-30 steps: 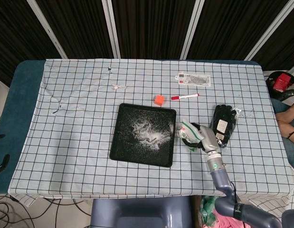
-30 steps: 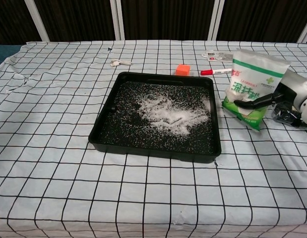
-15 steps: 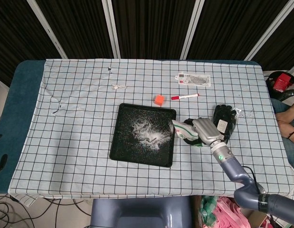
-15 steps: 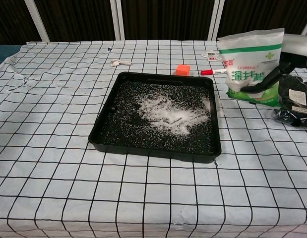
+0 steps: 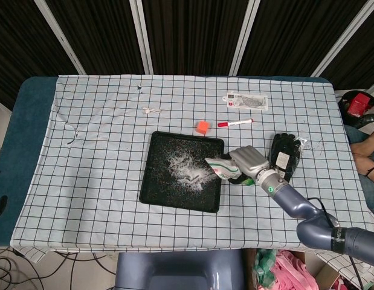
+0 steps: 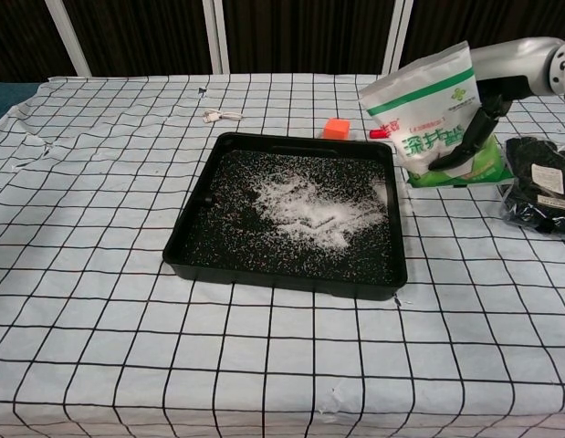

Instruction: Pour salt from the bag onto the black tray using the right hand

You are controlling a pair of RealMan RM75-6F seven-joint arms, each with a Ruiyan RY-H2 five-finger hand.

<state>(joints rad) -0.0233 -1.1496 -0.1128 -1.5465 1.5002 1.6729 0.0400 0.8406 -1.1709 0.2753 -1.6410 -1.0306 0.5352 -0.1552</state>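
**Salt bag carried to the tray's right rim, tilt not yet made**

The robot's right hand (image 5: 252, 162) gripped the white-and-green plastic salt bag (image 6: 434, 114), fingers wrapped around its lower body, and held it off the counter beside the right rim of the black square plastic tray (image 6: 189, 226). In the head view the bag's top end reached over that rim and into the tray's airspace; in the chest view the bag stood leaning, its top corner toward the tray. A loose white heap of salt (image 6: 311, 208) already lay in the tray, thickest right of centre, with grains scattered across the floor. Whether the bag's mouth was open could not be told. Of the left hand, only the fingertips showed, at the head view's left edge.

The risks from here looked plain. The bag was soft and held low, so a quick tilt could let its top fold over and send salt in a gush, or past the rim onto the checked cloth (image 6: 99, 301). The mouth sat close to the right edge of the tray, so pouring without moving further in would likely drop grains on the rim. A slack grip on the slippery plastic could let the bag slide down as it tipped. The pair of black gloves (image 5: 284, 157), red marker (image 5: 235, 122) and orange block (image 6: 335, 128) lay near the counter's right and far sides, close to the arm's sweep.
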